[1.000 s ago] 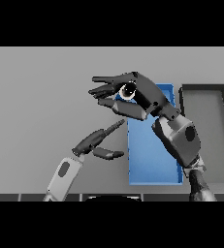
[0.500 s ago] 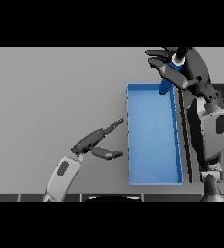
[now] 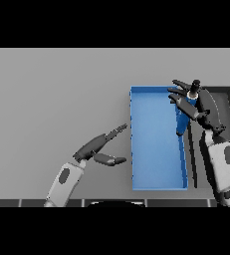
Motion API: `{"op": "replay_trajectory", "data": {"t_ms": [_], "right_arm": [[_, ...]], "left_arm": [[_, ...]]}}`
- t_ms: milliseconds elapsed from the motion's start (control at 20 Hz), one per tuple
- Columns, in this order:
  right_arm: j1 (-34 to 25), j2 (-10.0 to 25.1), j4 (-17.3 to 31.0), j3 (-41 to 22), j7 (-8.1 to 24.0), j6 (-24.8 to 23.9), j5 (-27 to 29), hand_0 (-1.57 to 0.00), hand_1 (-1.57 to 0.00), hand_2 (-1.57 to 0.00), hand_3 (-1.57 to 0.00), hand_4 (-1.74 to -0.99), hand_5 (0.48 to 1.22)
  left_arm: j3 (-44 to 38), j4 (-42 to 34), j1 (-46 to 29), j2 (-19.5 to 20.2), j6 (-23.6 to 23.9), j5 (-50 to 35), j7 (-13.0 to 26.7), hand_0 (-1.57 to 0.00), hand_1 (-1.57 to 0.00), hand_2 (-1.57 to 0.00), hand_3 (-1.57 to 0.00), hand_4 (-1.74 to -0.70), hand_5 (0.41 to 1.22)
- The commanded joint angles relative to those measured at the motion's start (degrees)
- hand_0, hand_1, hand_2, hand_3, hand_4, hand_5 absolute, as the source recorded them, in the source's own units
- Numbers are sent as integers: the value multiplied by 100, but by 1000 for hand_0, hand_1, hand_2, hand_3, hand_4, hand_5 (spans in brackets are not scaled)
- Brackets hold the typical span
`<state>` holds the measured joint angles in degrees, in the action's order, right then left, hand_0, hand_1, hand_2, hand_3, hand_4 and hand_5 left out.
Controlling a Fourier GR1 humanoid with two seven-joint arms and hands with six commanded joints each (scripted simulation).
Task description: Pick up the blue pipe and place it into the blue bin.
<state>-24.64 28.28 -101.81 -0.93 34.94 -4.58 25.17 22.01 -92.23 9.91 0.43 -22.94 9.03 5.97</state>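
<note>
The right hand (image 3: pixel 200 103) is over the right wall of the blue bin (image 3: pixel 156 180), fingers curled around the blue pipe (image 3: pixel 183 117). The pipe hangs tilted, its lower end inside the bin against that wall. A dark bin (image 3: pixel 229 107) stands just right of the blue one. The left hand (image 3: pixel 100 147) rests open on the table (image 3: pixel 52 94), left of the blue bin

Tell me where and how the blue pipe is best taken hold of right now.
The short blue pipe is held tilted over the right wall of the blue rectangular bin, in the right hand. Probably best to grip its upper part, coming from above on the right; the bin wall seems to block its lower part.
</note>
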Motion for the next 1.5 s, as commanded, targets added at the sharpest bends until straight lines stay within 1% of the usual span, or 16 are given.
{"op": "replay_trajectory", "data": {"t_ms": [0,100,150,200,250,350,450,500,600,650,700,850,1000,1100,1250,1450], "right_arm": [[178,161,-39,-179,0,-248,67,-1571,-1571,-1571,-1571,-1741,1221],[433,623,-20,-659,0,-912,202,-1571,-1571,-1571,-1571,-1741,1221],[562,867,-126,-884,0,-1262,372,-1571,-1571,-1571,-1508,-1741,1221],[643,990,-116,-1103,0,-1489,456,-1571,-1571,-1571,-1521,-1741,1221],[697,1102,-93,-1308,0,-1696,476,-1571,-1571,-1571,-1255,-1741,1221],[700,1579,33,-1843,0,-2160,638,-1571,-1571,-1571,-1024,-1741,1221],[618,1763,53,-2224,-66,-2525,637,-1571,-1548,-1571,-847,-1741,1221],[496,1830,213,-2363,-69,-2612,724,-1465,-1336,-1339,-788,-1678,1221],[290,2026,438,-2715,-80,-2767,924,-937,-855,-856,-504,-1503,1221],[190,2149,512,-2918,-101,-2820,1042,-750,-684,-685,-403,-1413,1221],[-2,2314,587,-3191,-83,-2678,1174,-599,-547,-548,-322,-1337,1221],[-477,2714,753,-3970,-77,-2279,1431,-306,-279,-280,-164,-1175,1084],[-775,3097,873,-4743,0,-2202,1916,-156,-143,-143,-84,-1083,934],[-1093,3258,971,-5254,0,-2256,2220,-100,-91,-91,-53,-1071,868],[-1524,3405,1044,-5912,0,-2277,2370,-51,-46,-46,-27,-1051,787],[-1894,3434,1067,-6289,1,-2420,2605,-20,-18,-18,-10,-1033,696]], "left_arm": [[48,-4,-36,-20,35,59,8,1,1,1,1,-880,428],[42,-1,-25,3,18,56,-8,1,1,1,1,-884,425],[-10,23,19,9,2,1,10,1,1,1,1,-887,423],[54,30,-16,-14,36,76,-30,1,1,1,1,-888,422],[50,45,-13,4,12,71,-12,1,1,1,1,-887,420],[64,-64,-110,70,-13,55,-95,1,1,1,1,-885,420],[82,-98,-123,64,-25,44,-47,1,1,1,1,-883,421],[87,-95,-115,54,7,76,-46,1,1,1,1,-882,421],[72,-47,-29,46,-14,68,55,1,1,1,1,-878,422],[48,-50,-25,43,7,57,30,1,1,1,1,-878,425],[60,-55,-22,36,12,66,65,1,1,1,1,-878,427],[87,-120,-89,6,10,21,80,1,1,1,1,-881,429],[101,-180,-132,9,22,15,122,1,1,1,1,-886,428],[135,-159,-120,-8,47,79,111,1,1,1,1,-885,426],[120,-211,-154,20,33,46,120,1,1,1,1,-885,428],[131,-168,-66,-16,49,86,183,1,1,1,1,-888,429]]}}
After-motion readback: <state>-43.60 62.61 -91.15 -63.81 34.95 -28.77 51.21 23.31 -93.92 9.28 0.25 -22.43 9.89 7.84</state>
